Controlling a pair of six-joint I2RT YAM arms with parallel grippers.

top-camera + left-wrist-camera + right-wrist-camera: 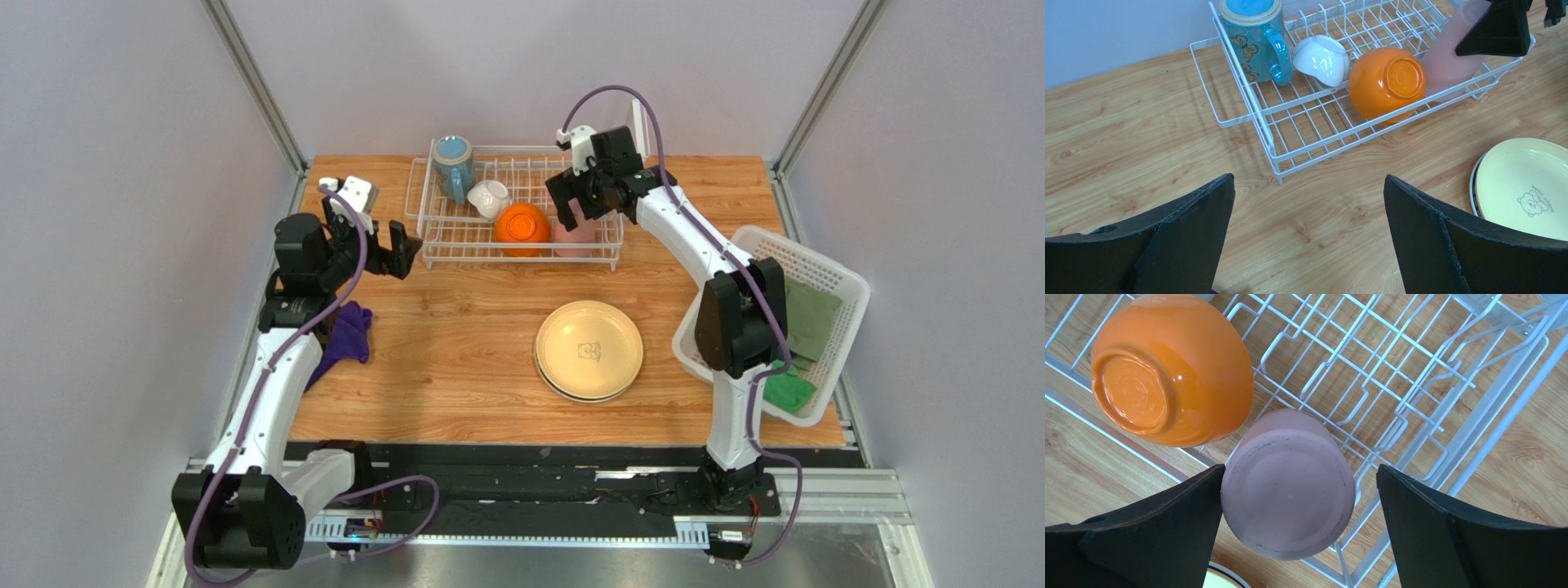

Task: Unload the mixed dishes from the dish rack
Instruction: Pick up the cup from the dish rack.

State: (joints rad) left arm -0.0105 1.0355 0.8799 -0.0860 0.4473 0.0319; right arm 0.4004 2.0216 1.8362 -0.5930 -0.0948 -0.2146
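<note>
The white wire dish rack (515, 260) stands at the back of the table. In it are the blue mug (453, 165), the small white bowl (488, 196), the upturned orange bowl (523, 228) and the pink tumbler (1287, 484), base up. My right gripper (1300, 471) is open, its fingers on either side of the tumbler's base, the left one right against it. The cream-yellow plate (589, 349) lies on the table on top of the dark-rimmed plate (1473, 184). My left gripper (1308, 179) is open and empty over bare wood by the rack's left end.
A white lattice basket (846, 288) with green cloths (810, 321) sits at the right edge. A purple cloth (346, 337) lies under my left arm. The rack's tall white panel (639, 129) stands behind my right gripper.
</note>
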